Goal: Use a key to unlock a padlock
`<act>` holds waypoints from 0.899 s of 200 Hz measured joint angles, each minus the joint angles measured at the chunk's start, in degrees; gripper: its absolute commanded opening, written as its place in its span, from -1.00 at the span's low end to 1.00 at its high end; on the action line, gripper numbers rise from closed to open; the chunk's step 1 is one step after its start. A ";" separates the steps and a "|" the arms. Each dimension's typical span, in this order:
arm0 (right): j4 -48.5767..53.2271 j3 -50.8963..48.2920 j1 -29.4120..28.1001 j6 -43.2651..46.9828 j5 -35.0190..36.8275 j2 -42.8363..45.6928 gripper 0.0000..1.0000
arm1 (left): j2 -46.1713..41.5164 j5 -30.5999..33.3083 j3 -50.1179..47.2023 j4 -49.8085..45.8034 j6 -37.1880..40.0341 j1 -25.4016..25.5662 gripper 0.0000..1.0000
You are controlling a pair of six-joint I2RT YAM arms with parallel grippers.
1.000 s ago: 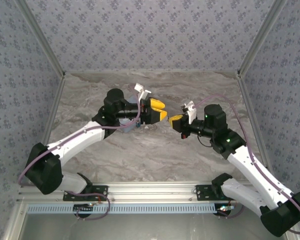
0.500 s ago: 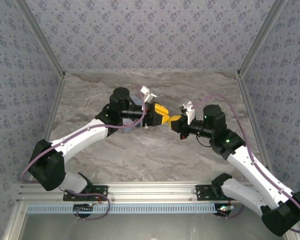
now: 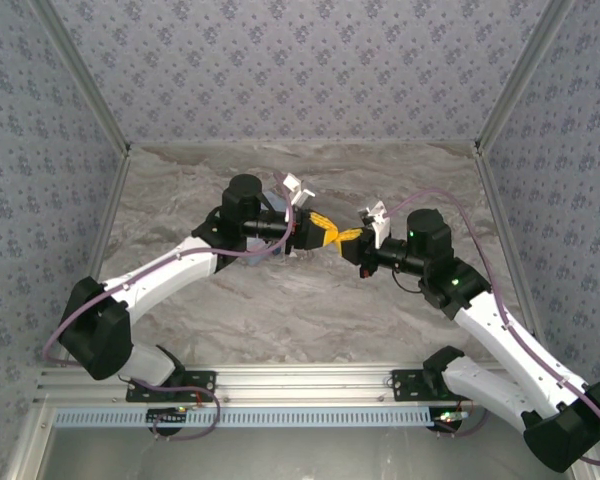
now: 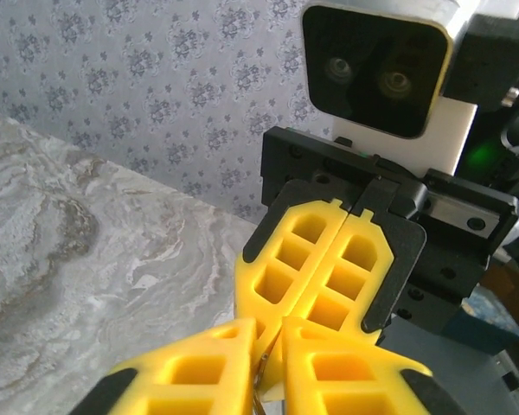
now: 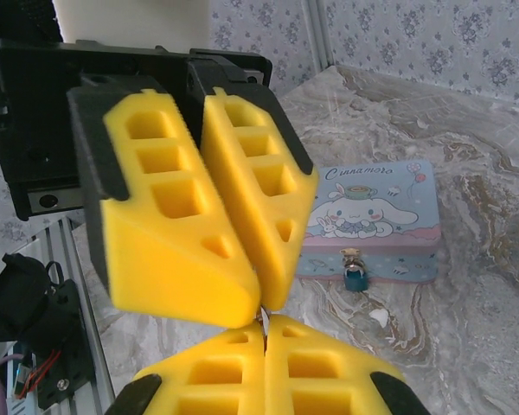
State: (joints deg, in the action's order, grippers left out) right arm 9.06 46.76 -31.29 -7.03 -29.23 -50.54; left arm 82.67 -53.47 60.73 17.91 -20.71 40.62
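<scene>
Surface: grey-veined marble tabletop [image 3: 280, 310], walled on three sides by floral wallpaper [image 3: 300, 70].
Left gripper [image 4: 268, 337]: yellow fingers clenched, reaching in from 9 o'clock in the top view.
Right gripper [image 5: 265, 339]: fingers likewise pressed together, coming from 3 o'clock and meeting the left one tip to tip above mid-table.
Key [image 5: 262, 318]: a thin silvery sliver at the point where the two pairs of tips touch. It sits in the seam of each pair, so both seem to clamp it.
Padlock [image 5: 355, 275]: teal, resting on the table at about 2 o'clock from the jaws in the right wrist view, well apart from them, against the front wall of the Cinnamoroll tin box [image 5: 372, 216].
Change: a second ago the left fingers were spread and short of the right tips; now they are shut against them.
Hard to see: the key's bow and teeth are buried in the foam. Whether the shackle passes through the brass clasp [image 5: 350, 255] cannot be told.
</scene>
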 measured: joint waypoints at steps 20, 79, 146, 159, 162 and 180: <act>0.00 0.00 0.00 0.02 0.02 0.00 -1.00 | 0.00 0.35 0.00 0.00 0.13 0.00 -0.83; 0.98 0.26 0.00 0.11 0.04 -0.09 -0.75 | 0.00 0.76 0.00 -0.24 0.33 0.02 -1.00; 0.85 -1.55 2.36 -0.42 -0.92 2.95 -0.14 | -0.07 2.99 -0.02 0.44 0.13 0.02 -1.00; -1.64 -3.02 3.50 -1.68 -2.25 3.82 -0.11 | -0.07 3.45 -0.02 1.11 0.04 0.02 -1.00; -2.32 -3.41 3.69 -2.36 -2.62 3.93 -0.10 | -0.07 3.54 -0.02 1.22 -0.02 0.02 -1.00; -6.69 -5.64 4.46 -4.74 -4.17 3.91 -0.07 | -0.07 3.80 -0.02 1.84 -0.33 0.02 -1.00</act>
State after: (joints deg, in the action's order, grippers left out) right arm 2.37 41.12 -26.83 -11.77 -33.41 -46.63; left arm 82.61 -49.67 60.71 19.75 -21.04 40.64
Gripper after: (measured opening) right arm 0.455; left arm 0.042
